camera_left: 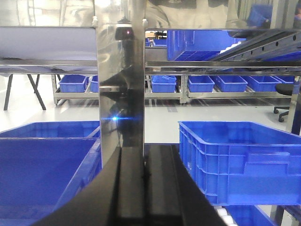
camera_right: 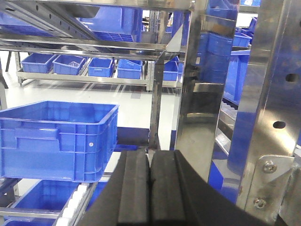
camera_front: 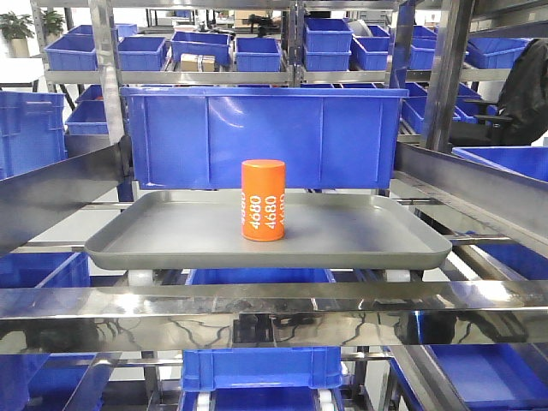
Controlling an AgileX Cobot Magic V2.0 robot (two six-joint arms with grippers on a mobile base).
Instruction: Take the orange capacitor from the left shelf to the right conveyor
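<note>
So, left shelf (camera_front: 257,308) with steel rails, big blue bin (camera_front: 257,137) at back, grey tray (camera_front: 171,240) just before it. Upright mid-tray: orange capacitor (camera_front: 263,199), 4680 print facing camera. Pressed closed, empty: left pincer (camera_left: 145,188), right pincer (camera_right: 150,188).

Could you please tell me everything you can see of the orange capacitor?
The capacitor is a bright orange cylinder with a flat round top, smooth and slightly glossy. White "4680" is printed vertically on its side, twice in view. It stands upright and looks intact, near the middle of the grey tray, touching only the tray's floor. A blue bin stands behind it, apart. Only the front view shows it.
</note>
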